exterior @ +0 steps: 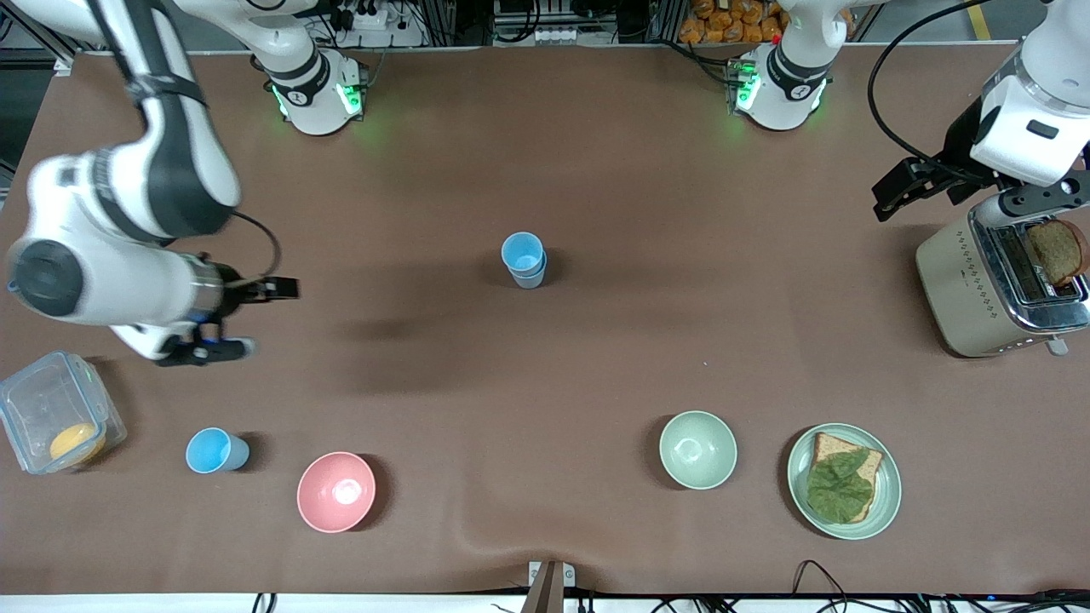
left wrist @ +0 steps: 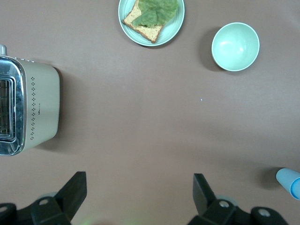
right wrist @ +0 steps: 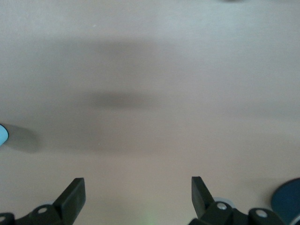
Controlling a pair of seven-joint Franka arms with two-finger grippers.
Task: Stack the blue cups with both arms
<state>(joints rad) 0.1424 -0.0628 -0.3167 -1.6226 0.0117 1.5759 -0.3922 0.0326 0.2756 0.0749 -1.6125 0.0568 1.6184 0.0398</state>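
A bright sky-blue cup (exterior: 522, 253) sits nested in a duller grey-blue cup (exterior: 533, 275) at the middle of the table. The stack shows at the edge of the left wrist view (left wrist: 291, 182) and of the right wrist view (right wrist: 2, 134). Another sky-blue cup (exterior: 217, 449) stands alone near the front edge, toward the right arm's end. My right gripper (exterior: 213, 351) (right wrist: 137, 194) is open and empty over bare table beside a clear container. My left gripper (exterior: 894, 197) (left wrist: 138, 192) is open and empty over bare table beside the toaster.
A pink bowl (exterior: 335, 491) stands beside the lone cup. A pale green bowl (exterior: 697, 449) (left wrist: 235, 46) and a plate with bread and lettuce (exterior: 843, 481) (left wrist: 151, 21) stand near the front edge. A toaster (exterior: 979, 289) (left wrist: 28, 110) holds a slice of toast (exterior: 1056, 251). The clear container (exterior: 55, 417) holds something orange.
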